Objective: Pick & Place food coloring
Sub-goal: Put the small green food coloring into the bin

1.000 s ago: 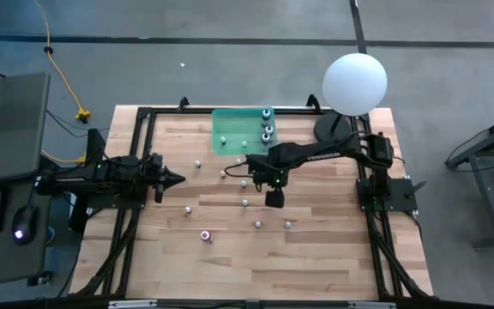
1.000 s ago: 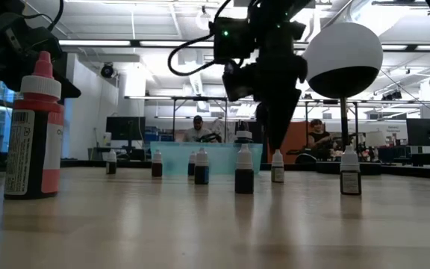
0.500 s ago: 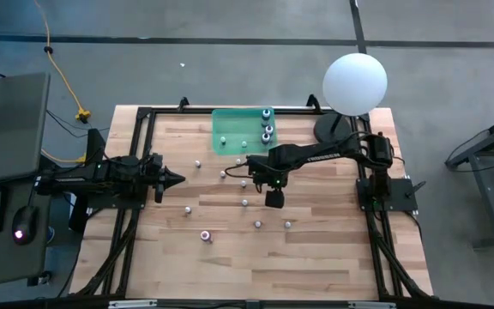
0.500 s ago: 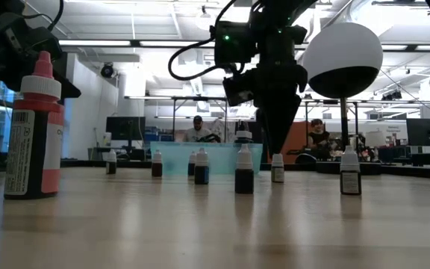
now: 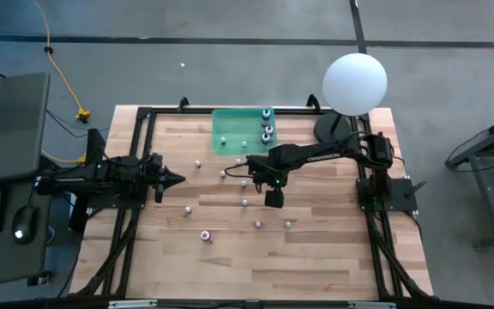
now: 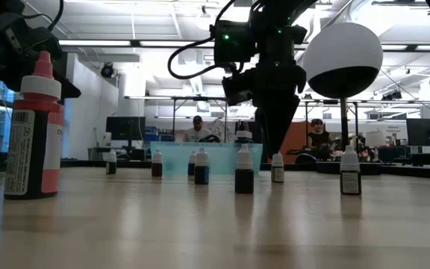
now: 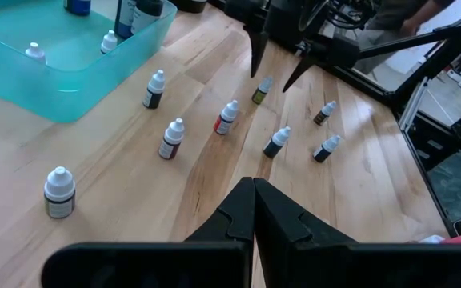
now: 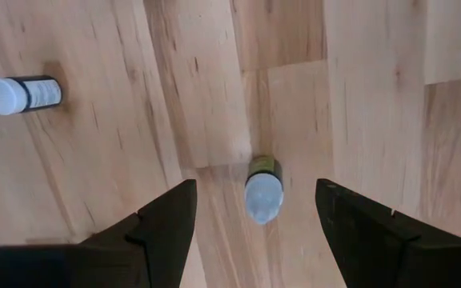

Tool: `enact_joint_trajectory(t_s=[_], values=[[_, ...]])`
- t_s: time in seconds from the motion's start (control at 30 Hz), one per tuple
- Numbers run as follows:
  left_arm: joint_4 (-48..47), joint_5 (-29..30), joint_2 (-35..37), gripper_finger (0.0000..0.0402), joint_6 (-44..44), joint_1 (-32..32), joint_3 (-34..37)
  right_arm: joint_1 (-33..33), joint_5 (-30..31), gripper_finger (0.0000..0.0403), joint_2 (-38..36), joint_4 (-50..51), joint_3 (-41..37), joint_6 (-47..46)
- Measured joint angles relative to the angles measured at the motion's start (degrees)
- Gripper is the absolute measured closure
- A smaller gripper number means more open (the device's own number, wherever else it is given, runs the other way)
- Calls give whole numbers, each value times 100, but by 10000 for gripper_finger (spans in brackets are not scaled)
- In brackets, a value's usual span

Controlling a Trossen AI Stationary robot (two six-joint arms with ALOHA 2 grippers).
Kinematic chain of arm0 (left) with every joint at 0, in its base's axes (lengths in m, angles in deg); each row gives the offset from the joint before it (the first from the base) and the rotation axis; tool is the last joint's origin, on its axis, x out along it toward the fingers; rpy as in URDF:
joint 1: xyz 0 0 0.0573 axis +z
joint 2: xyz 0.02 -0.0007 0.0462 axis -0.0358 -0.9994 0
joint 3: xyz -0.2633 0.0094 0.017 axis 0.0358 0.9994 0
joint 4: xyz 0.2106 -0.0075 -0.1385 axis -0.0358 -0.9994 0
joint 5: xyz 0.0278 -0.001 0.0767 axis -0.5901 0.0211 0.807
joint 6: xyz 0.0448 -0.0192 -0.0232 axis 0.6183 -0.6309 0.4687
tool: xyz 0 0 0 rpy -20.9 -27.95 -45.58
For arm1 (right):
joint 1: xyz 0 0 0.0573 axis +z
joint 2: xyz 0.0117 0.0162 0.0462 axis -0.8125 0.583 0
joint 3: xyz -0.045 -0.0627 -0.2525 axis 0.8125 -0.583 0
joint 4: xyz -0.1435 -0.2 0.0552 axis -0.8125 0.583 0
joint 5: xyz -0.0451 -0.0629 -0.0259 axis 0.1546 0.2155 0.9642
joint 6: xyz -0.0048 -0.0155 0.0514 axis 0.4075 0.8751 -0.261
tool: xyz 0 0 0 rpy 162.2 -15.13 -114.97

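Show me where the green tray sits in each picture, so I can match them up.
High view: green tray in the upper middle of the picture.
Low view: its pale teal wall at centre, behind the little bottles.
Left wrist view: upper left corner, with bottles inside.
Right wrist view: not in it.
Shared landmark: the open right gripper, near the tray in the high, low and left wrist views.

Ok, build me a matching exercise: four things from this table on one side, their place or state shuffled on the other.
1. left gripper
2. right gripper
3. green tray
4. white globe lamp

a. at the table's far right corner
b. open, straddling a small bottle from above
c. shut, waiting at the table's left side
d. already holds a few bottles

Pairs: 1-c, 2-b, 3-d, 4-a
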Motion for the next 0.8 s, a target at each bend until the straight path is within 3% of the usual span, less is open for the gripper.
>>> enact_joint_trajectory(t_s=[0.5, 0.8], values=[[0, 1, -1, 401, 0, 1, -1, 68, 98, 155, 0, -20, 0, -38], [-1, 1, 0, 401, 0, 1, 0, 356, 802, 155, 0, -71, 2, -9]])
